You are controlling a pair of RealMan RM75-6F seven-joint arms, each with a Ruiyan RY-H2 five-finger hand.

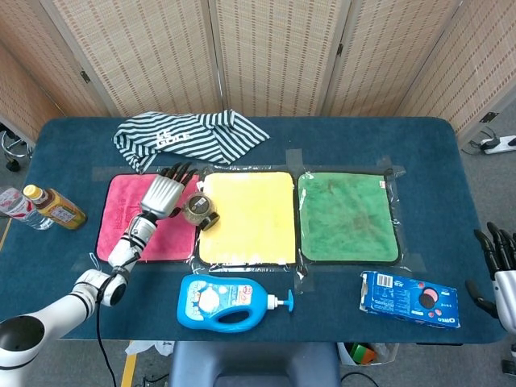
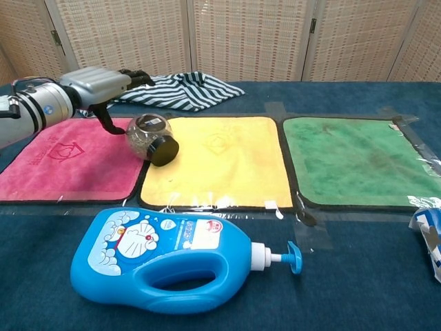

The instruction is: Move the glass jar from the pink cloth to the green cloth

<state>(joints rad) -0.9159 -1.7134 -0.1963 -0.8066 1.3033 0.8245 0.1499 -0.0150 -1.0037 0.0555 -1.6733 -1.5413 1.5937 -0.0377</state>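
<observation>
The glass jar (image 1: 199, 210) with a black lid lies on its side across the seam between the pink cloth (image 1: 129, 230) and the yellow cloth (image 1: 246, 218); in the chest view the jar (image 2: 150, 134) points its lid toward the camera. My left hand (image 1: 164, 193) is just left of the jar, fingers spread and pointing away over the table, its thumb side against the glass; the chest view shows the left hand (image 2: 103, 84) above and behind the jar. The green cloth (image 1: 348, 216) lies bare to the right. My right hand (image 1: 501, 266) hangs off the table's right edge, fingers apart, holding nothing.
A blue detergent bottle (image 1: 226, 302) lies at the front edge below the yellow cloth. A blue cookie packet (image 1: 409, 298) sits front right. A striped cloth (image 1: 189, 137) is bunched behind the pink cloth. Two drink bottles (image 1: 48, 207) lie at the far left.
</observation>
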